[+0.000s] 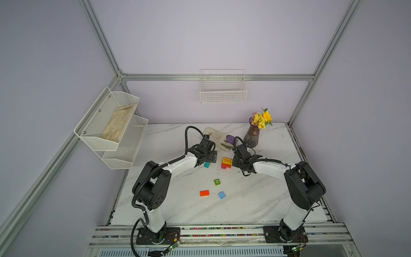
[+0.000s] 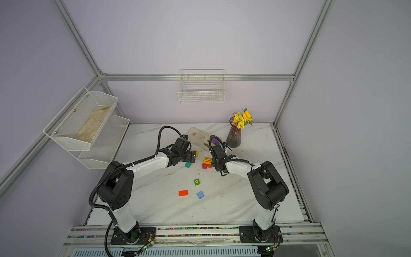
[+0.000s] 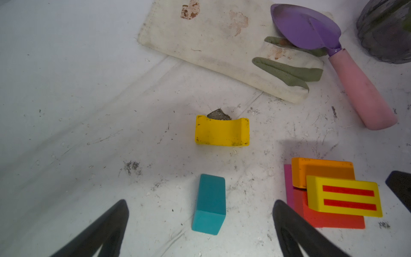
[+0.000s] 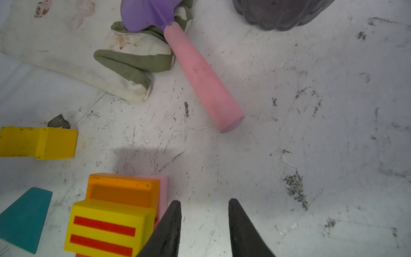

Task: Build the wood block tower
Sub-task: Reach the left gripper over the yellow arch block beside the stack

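Left gripper (image 3: 201,202) is spread wide and straddles the teal block (image 3: 209,205). There are clear gaps on both sides and nothing is pinched. The block's long axis runs along the fingers, so the jaws would shut across its short width. The fingers are still well above it.

The tower (image 1: 226,163) sits mid-scene, just right of the teal block. The left arm is nearer that block.

Right gripper (image 4: 204,201) is just right of the tower, jaws partly apart, empty.

The left wrist view shows a yellow arch block (image 3: 222,131) beyond the teal one. The top views mostly hide it under the gripper.

Green block (image 1: 217,182), orange block (image 1: 204,193) and blue block (image 1: 221,195) lie loose, nearer.
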Controlling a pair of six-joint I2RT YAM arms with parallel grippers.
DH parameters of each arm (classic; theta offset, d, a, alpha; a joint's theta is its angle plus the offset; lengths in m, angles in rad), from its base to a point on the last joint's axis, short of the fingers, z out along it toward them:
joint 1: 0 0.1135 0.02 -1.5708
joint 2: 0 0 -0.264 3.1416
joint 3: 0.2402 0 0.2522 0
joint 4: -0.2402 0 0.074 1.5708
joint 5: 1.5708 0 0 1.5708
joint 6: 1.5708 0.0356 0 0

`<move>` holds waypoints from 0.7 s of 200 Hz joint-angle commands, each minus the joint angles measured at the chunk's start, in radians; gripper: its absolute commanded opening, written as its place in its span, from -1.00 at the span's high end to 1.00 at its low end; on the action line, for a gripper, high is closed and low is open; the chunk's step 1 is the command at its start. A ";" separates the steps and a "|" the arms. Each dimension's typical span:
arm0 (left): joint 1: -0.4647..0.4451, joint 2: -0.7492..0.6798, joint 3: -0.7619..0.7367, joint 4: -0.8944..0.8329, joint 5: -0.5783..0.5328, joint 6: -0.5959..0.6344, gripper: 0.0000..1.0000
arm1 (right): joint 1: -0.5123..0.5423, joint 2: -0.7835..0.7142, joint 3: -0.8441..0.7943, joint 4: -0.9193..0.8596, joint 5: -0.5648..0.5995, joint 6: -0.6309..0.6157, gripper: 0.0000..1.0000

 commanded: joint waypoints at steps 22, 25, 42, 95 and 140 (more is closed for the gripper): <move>-0.004 0.013 0.113 -0.021 0.023 0.028 -1.00 | 0.004 0.013 0.020 0.015 -0.020 -0.008 0.23; -0.004 0.014 0.114 -0.021 0.025 0.028 -1.00 | 0.004 0.015 0.020 0.016 -0.022 -0.008 0.23; -0.004 0.019 0.120 -0.022 0.033 0.027 -0.99 | 0.004 0.022 0.024 0.024 -0.033 -0.008 0.23; -0.004 0.042 0.140 -0.028 0.039 0.029 -1.00 | 0.006 0.042 0.032 0.029 -0.057 -0.006 0.27; -0.004 0.067 0.161 -0.038 0.050 0.028 -0.99 | 0.006 0.055 0.038 0.035 -0.078 -0.006 0.28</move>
